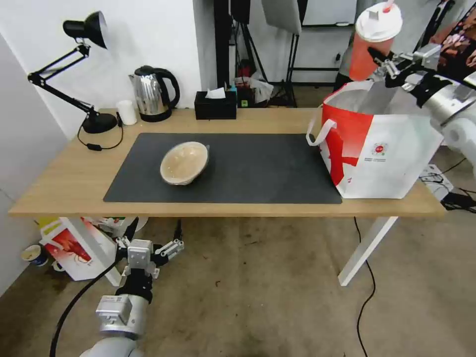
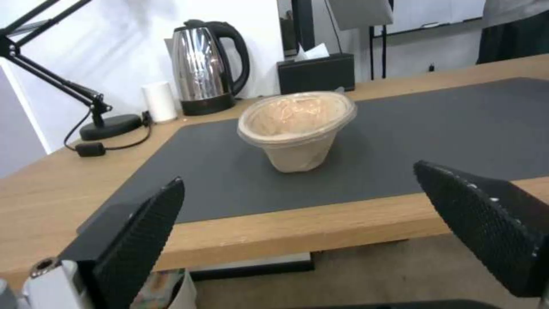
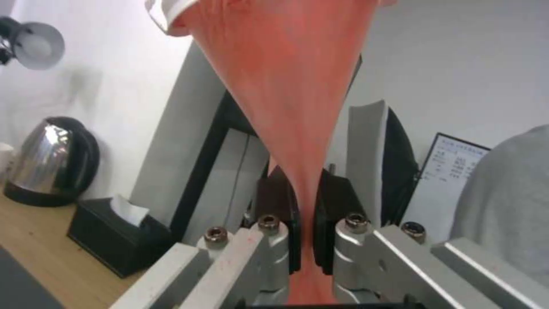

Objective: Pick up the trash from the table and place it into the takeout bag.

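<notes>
Right gripper: clamped on red drink cup, takeout bag directly below; drop pending. Left gripper: parted, idle; beige paper bowl beyond it on table, uncollected.

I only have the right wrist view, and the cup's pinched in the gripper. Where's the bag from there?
Observer: In the head view, the right gripper holds the cup above the bag's far rim.
Operator: Any trash not yet bagged?
Observer: A paper bowl sits on the mat.
Operator: And the other arm?
Observer: The left gripper is open, low in front of the table edge, facing the bowl.
</notes>
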You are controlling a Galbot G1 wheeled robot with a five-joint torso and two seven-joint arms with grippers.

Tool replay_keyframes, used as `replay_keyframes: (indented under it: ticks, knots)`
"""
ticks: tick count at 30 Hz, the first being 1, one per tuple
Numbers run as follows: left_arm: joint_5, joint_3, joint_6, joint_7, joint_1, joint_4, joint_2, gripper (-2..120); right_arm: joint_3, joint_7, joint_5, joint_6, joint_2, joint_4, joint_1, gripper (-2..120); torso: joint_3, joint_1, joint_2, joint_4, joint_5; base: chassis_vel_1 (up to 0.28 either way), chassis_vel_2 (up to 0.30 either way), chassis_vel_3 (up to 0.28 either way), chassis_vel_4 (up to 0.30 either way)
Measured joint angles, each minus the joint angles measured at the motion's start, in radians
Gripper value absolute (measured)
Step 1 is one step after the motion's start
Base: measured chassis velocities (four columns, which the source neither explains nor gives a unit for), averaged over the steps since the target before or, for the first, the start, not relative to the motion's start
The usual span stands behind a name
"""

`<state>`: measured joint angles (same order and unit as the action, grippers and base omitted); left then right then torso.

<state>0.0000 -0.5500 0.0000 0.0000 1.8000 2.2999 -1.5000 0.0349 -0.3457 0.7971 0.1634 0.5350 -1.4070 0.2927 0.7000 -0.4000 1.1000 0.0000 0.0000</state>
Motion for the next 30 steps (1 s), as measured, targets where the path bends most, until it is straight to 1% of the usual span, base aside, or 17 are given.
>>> replay_keyframes:
  ticks: [5,9,17,27,29,30]
  knots:
    - [0.000,0.000,0.000,0.000,0.000,0.000,0.000,100,0.014,-0.002,-0.032,0.001,0.005,0.034,0.002,3,0.000,0.000,0.000,-0.0001,0.0000,0.000,0.000,0.000,0.000]
    - [0.000,0.000,0.000,0.000,0.000,0.000,0.000,100,0.015,-0.007,-0.058,0.002,0.023,0.096,-0.017,3,0.000,0.000,0.000,0.0000,0.0000,0.000,0.000,0.000,0.000]
    - [0.000,0.000,0.000,0.000,0.000,0.000,0.000,100,0.011,-0.004,-0.073,-0.002,0.038,0.106,0.006,3,0.000,0.000,0.000,0.0000,0.0000,0.000,0.000,0.000,0.000]
    - [0.000,0.000,0.000,0.000,0.000,0.000,0.000,100,0.003,0.032,-0.090,-0.012,0.043,0.126,0.005,3,0.000,0.000,0.000,-0.0001,0.0000,0.000,0.000,0.000,0.000]
    - [0.000,0.000,0.000,0.000,0.000,0.000,0.000,100,0.003,0.040,-0.090,-0.013,0.043,0.125,0.007,3,0.000,0.000,0.000,0.0000,0.0000,0.000,0.000,0.000,0.000]
    - [0.000,0.000,0.000,0.000,0.000,0.000,0.000,100,0.002,0.044,-0.090,-0.013,0.043,0.123,0.008,7,0.000,0.000,0.000,0.0000,0.0000,0.000,0.000,0.000,0.000]
